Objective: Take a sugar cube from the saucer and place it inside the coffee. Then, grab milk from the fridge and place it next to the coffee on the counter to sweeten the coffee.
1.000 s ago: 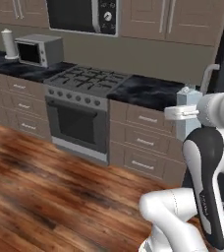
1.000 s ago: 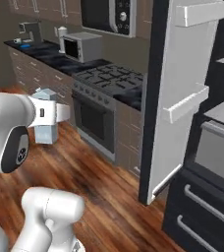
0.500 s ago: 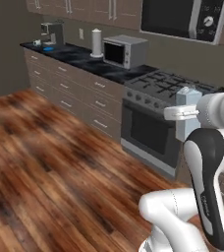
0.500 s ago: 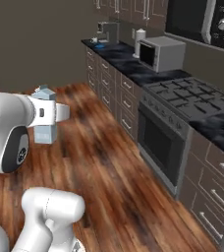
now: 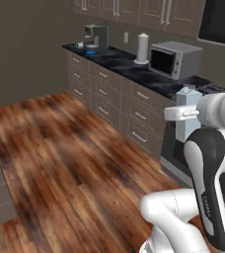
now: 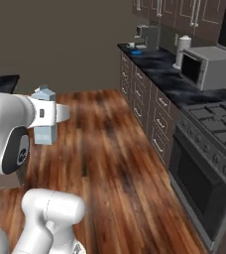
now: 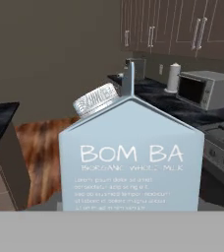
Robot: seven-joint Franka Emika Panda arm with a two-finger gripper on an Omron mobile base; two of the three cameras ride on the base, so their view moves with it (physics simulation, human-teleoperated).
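Milk (image 7: 131, 157) was clamped upright in the claw (image 5: 183, 113), carried high so it would not spill or hit the cupboards. Far ahead of the claw, the saucer (image 5: 90, 52) waited on the counter (image 5: 115, 64) beside the coffee machine (image 5: 96, 37).

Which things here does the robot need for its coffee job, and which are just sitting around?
For the job:
- milk, held in the claw
- saucer, blue, at the far end of the counter
- coffee, a small white mug by the saucer

Just sitting around:
- coffee machine
- microwave
- paper towel roll
- stove
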